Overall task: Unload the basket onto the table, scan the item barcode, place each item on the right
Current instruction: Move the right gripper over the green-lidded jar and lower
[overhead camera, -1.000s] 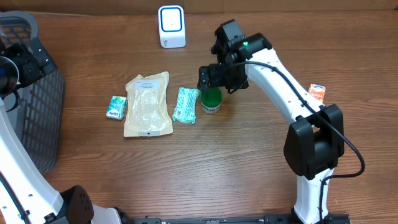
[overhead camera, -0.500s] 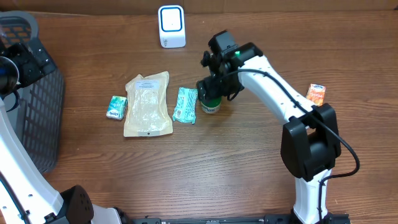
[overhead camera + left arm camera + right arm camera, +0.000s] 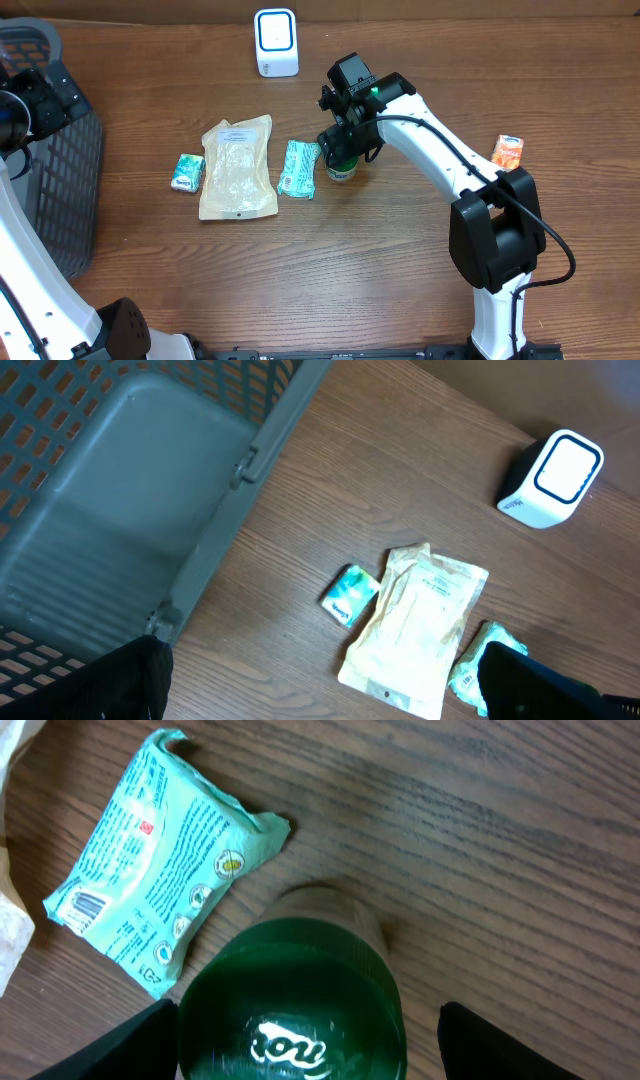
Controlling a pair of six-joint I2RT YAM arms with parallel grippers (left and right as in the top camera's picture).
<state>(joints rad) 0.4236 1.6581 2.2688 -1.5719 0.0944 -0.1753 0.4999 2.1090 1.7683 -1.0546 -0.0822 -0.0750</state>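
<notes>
A small jar with a green lid [image 3: 342, 170] stands on the wooden table beside a teal packet [image 3: 299, 168]. My right gripper [image 3: 341, 148] is down over it. In the right wrist view the green lid [image 3: 290, 1000] fills the space between the two fingers of the right gripper [image 3: 320, 1055]: the left finger is against the lid's edge and a gap shows at the right finger. A barcode shows on the teal packet [image 3: 150, 860]. The white scanner [image 3: 275, 42] stands at the back. My left gripper [image 3: 325, 690] hangs open and empty near the basket.
A grey mesh basket [image 3: 60, 180] stands at the left edge. A beige pouch [image 3: 238, 168] and a small teal packet [image 3: 187, 172] lie left of the jar. An orange packet [image 3: 508, 151] lies at the far right.
My right gripper has come down and slightly left over the green-lidded jar, and its fingers have drawn closer together. The left arm has not moved.
</notes>
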